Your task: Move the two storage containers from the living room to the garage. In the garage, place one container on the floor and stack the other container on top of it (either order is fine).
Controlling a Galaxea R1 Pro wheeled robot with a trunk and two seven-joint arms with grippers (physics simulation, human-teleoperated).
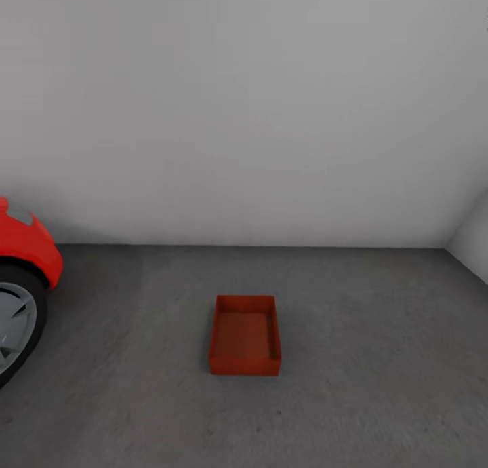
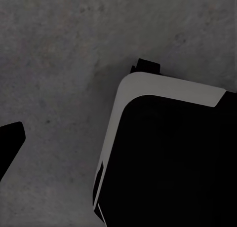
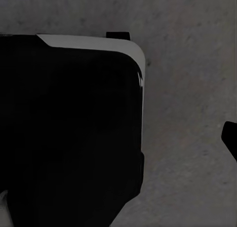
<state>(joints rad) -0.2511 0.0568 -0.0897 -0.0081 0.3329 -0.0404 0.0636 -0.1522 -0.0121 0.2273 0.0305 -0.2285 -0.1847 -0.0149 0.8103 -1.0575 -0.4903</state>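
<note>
Storage container [image 1: 245, 334]: one orange-red open-top bin sitting flat on the garage floor [image 1: 379, 359], roughly centre of my head view, well apart from the wall [image 1: 244, 108] behind it and from the car.
Look of it: plain smooth walls, rectangular, nothing inside that I can see; the inner bottom looks a touch lighter than the walls, and the inner right wall is in shadow.
Cut off: red car [image 1: 30, 247] is chopped by the edge on my left side, so I only get a bit of fender and part of a wheel [image 1: 15, 329].
Corner: a second white wall [image 1: 474, 241] just peeks in at the far right.
Wrist views: mostly a big black body with a pale grey rim [image 2: 168, 86] over mottled grey concrete, same deal on the right [image 3: 89, 42].
Tool state: honestly can't tell for either my left or right tool; only dark slivers at the frame edges, too little to judge.
</note>
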